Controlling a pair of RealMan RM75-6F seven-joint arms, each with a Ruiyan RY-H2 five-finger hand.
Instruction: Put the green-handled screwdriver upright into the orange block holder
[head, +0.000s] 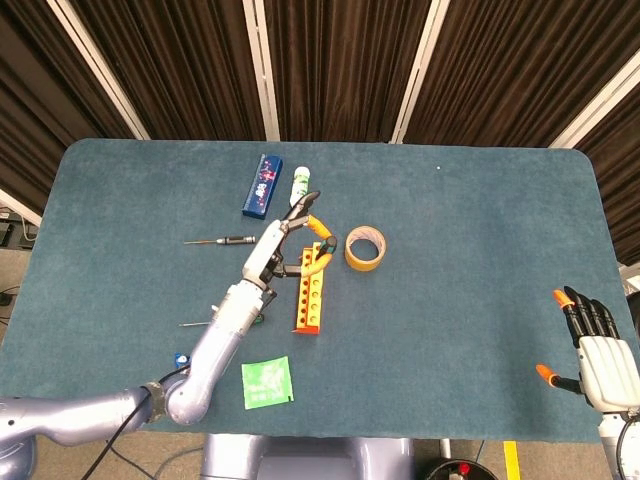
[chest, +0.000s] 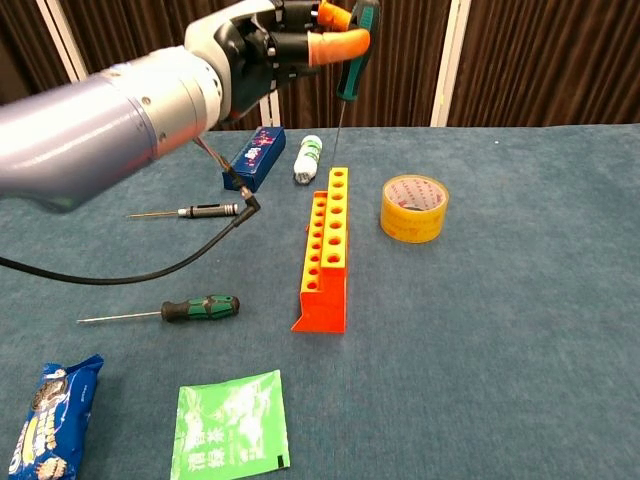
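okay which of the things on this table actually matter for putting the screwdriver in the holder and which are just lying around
Part of the job:
left hand
green-handled screwdriver, held shaft-down above the holder
orange block holder

Lying about:
second green-handled screwdriver
black-handled screwdriver
tape roll
blue box
white bottle
green packet
blue snack pack

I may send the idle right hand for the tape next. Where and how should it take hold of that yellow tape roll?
Take the yellow tape roll by its wall, from above. It lies flat on the table with the open core facing up, so one finger could probably drop into the core while the thumb presses the outer wall. Its right side looks free; the orange block holder stands to its left.
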